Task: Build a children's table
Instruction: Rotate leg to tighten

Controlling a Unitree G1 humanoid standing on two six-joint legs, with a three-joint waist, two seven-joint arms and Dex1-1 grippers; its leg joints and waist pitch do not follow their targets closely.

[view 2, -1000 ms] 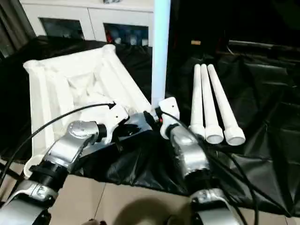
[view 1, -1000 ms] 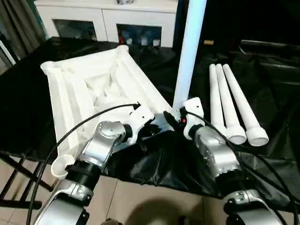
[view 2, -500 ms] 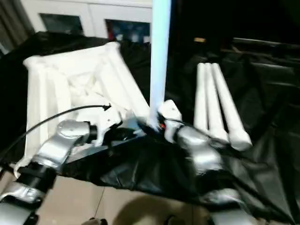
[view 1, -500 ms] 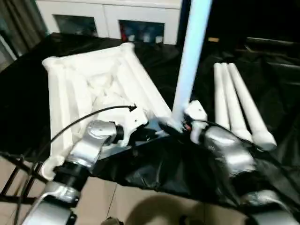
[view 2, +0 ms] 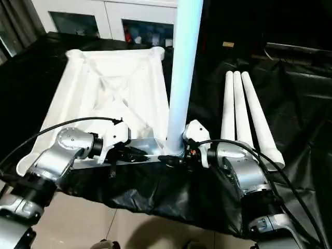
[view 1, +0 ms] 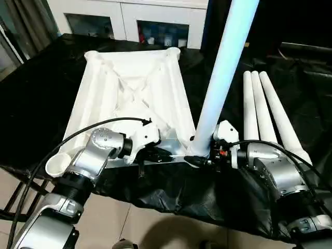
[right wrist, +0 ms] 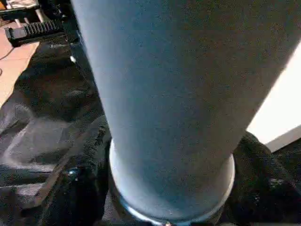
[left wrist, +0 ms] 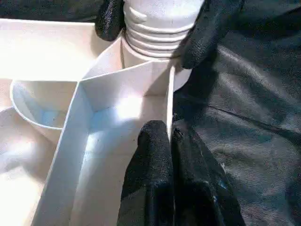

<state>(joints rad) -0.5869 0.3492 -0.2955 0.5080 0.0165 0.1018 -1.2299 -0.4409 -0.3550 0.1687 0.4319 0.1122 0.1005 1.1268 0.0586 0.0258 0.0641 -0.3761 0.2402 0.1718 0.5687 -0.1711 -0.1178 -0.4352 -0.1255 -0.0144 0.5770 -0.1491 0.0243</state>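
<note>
Tabletop [view 1: 129, 88] overhanging draped table [view 1: 31, 104] edge, left fingers [left wrist: 155, 179] pinching its rim, right fingers [left wrist: 207, 33] clasping upright leg [view 1: 223, 78].

One white table top [view 1: 129, 88] lies ribs-up on the black-draped desk [view 1: 36, 104]. There are four white tubular legs: one upright leg [view 1: 223, 72] stands in a corner socket of the top, and three loose legs [view 1: 267, 111] lie side by side on the desk. Two claws are at work, the left claw [view 1: 162, 154] and the right claw [view 1: 199, 158]. One white cabinet [view 1: 150, 21] with glass doors stands behind.
</note>
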